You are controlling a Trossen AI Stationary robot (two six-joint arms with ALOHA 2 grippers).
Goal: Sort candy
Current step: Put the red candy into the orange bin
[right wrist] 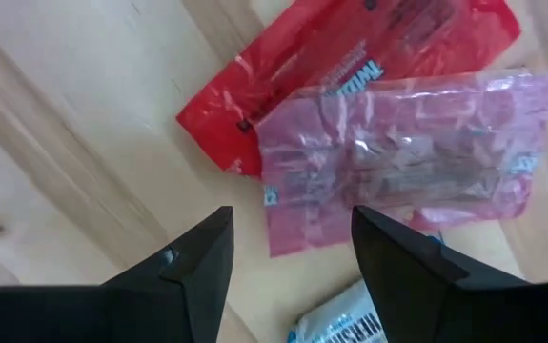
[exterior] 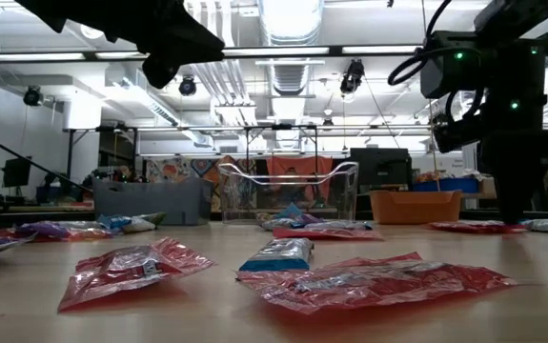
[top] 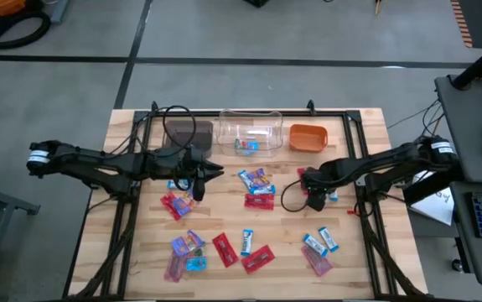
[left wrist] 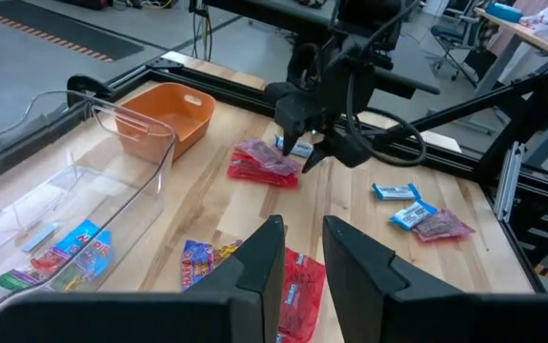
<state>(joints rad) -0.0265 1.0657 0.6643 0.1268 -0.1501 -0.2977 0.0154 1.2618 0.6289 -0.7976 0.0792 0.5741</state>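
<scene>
Small wrapped candies lie flat across the wooden table (top: 140,268): red, blue-and-white and purple-multicolour ones. My right gripper (right wrist: 293,243) is open and low over a pale pink-red candy (right wrist: 407,157) that overlaps a red candy (right wrist: 350,57); a blue-and-white candy (right wrist: 345,329) lies beside them. The pink-red candy's near edge lies between the fingers. In the high view the right gripper (top: 311,193) is right of centre. My left gripper (left wrist: 302,252) is open and empty, raised over bare table left of the centre group (top: 257,189).
Three bins stand in a row along the far edge: a dark brown bin (top: 182,134), a clear bin (top: 249,132) with a few candies inside, and an orange bin (top: 308,137). More candies lie near the front edge (top: 224,250) and at front right (top: 318,250). A black cable loops by the right gripper.
</scene>
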